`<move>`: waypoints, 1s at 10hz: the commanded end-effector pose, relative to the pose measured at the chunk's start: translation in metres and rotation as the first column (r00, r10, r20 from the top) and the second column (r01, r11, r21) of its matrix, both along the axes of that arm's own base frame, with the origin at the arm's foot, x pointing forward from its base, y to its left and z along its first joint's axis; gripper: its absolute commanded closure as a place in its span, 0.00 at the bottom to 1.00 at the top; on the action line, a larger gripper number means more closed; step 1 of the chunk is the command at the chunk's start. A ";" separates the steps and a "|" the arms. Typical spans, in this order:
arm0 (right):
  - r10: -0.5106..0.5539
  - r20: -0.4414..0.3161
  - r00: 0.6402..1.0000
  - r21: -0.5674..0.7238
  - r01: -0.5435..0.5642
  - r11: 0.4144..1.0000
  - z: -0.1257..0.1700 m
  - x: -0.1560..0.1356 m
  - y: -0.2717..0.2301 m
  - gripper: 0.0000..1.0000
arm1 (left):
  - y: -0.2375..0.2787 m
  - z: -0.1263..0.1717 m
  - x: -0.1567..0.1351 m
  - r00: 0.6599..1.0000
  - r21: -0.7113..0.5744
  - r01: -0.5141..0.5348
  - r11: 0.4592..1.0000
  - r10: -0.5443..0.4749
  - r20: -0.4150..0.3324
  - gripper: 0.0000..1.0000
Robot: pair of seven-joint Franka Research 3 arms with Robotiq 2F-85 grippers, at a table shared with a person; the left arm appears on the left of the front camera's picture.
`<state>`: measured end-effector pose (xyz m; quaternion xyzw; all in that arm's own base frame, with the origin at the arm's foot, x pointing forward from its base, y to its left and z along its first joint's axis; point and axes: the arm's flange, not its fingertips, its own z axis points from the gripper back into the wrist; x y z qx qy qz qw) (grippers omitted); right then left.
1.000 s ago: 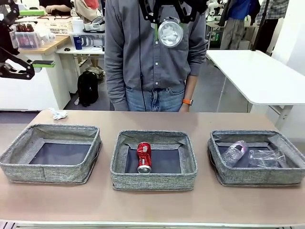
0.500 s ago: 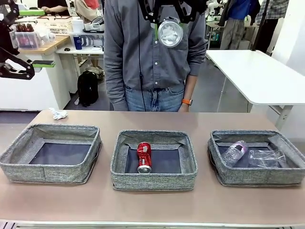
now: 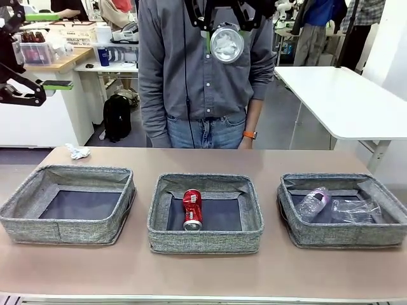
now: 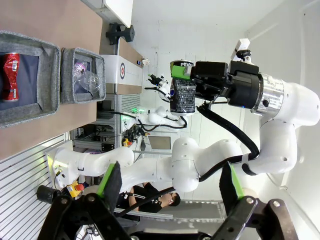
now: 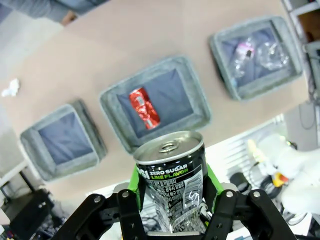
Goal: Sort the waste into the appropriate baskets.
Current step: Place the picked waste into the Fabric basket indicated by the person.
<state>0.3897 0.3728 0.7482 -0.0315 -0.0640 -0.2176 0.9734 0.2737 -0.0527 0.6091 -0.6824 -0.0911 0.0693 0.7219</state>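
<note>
Jaws of the left gripper (image 3: 63, 51) are seen spread wide, with nothing held between them, high over the table's left end. Well below it and slightly to its right, a small white paper wad (image 3: 77, 151) is found on the table (image 3: 203, 273), near the far edge of the left basket (image 3: 57, 230). The right gripper (image 5: 170, 187) is seen high above the table's middle, partly closed on a black-and-silver drink can (image 5: 170, 167), which is clamped at its sides between the green pads (image 5: 210, 181). Far below this gripper the middle basket (image 3: 203, 241) is placed, and a red drink can (image 3: 192, 208) is laid in it. Below and well to the gripper's right, the right basket (image 3: 343, 236) is seen, in which a clear bottle with a pinkish label (image 3: 313, 203) and a second clear bottle (image 3: 355, 210) are laid side by side.
</note>
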 end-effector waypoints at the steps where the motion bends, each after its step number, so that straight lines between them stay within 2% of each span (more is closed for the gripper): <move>1: -0.001 0.000 1.000 0.006 0.001 1.000 0.001 -0.003 -0.001 0.47 | -0.003 0.004 -0.001 1.000 -0.022 0.002 1.000 -0.002 0.001 0.00; 10: -0.001 0.000 1.000 0.006 0.001 1.000 0.001 -0.003 -0.001 0.47 | -0.003 0.004 -0.001 1.000 -0.022 0.002 1.000 -0.002 0.001 0.00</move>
